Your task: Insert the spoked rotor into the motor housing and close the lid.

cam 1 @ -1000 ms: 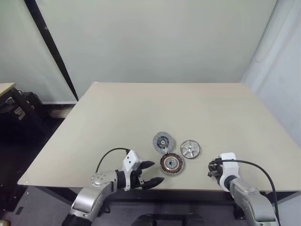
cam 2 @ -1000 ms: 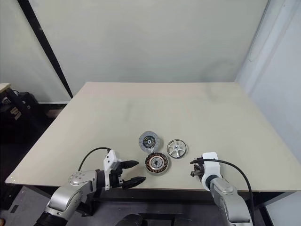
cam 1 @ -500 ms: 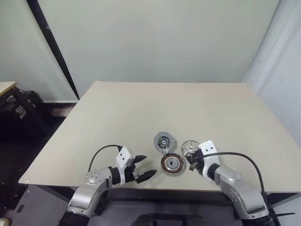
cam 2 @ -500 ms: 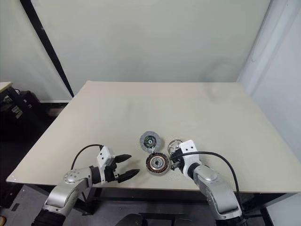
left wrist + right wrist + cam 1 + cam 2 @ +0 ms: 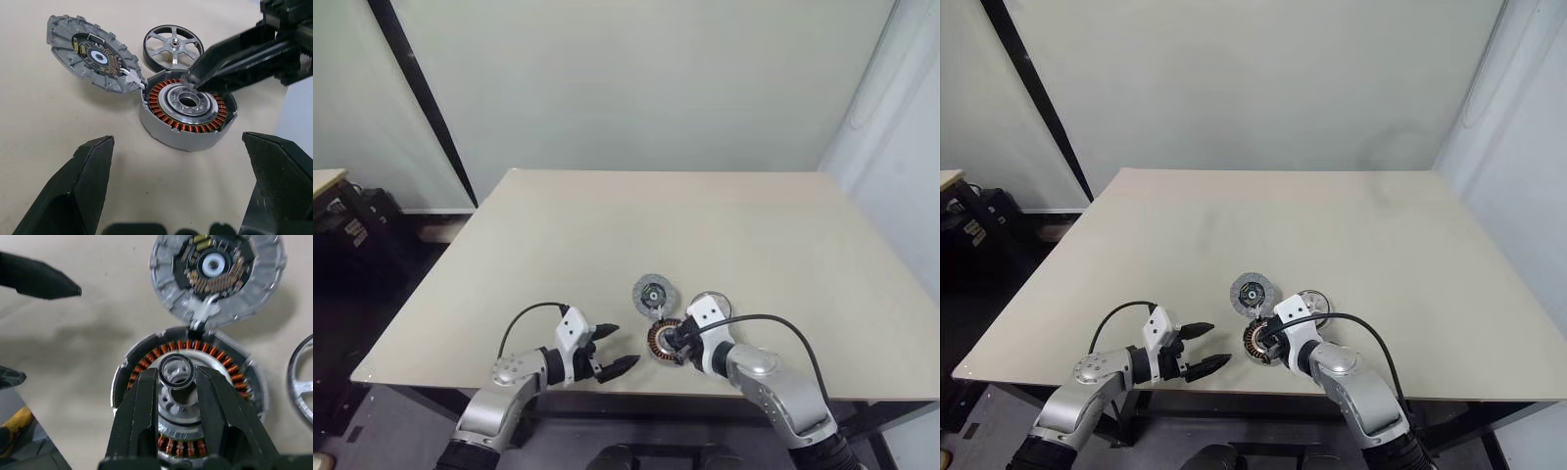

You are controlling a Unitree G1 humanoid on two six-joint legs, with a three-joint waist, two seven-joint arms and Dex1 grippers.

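The right gripper (image 5: 177, 374) holds a small metal ring (image 5: 176, 370) pinched between its 2 black fingers (image 5: 139, 406), the jaws narrow around it. The ring hangs directly over the open centre of the motor housing (image 5: 188, 113); whether it touches the hub beneath cannot be told. In the left wrist view those same fingers reach in from the side, their tips over the housing's inner edge.

The left gripper (image 5: 610, 350) has its jaws spread wide and holds nothing. It sits near the front edge of the table (image 5: 558, 245), on the robot's left of the housing and apart from it, pointing toward it. Its 2 fingertips (image 5: 90, 161) frame the housing in its own wrist view.

The motor housing is a round grey can lined with copper-orange coils around a bright central bearing. It rests on the table near the front edge, between the 2 grippers.

The lid (image 5: 93, 53) lies open just behind the housing, inner face up, showing a dark centre and small components. A short white piece (image 5: 203, 313) joins its rim to the housing's rim.

The spoked rotor (image 5: 172, 45) lies flat on the table, beside the lid and just behind the housing on the robot's right, not touching either. About 6 spokes show around its hub. It is not inside the housing.
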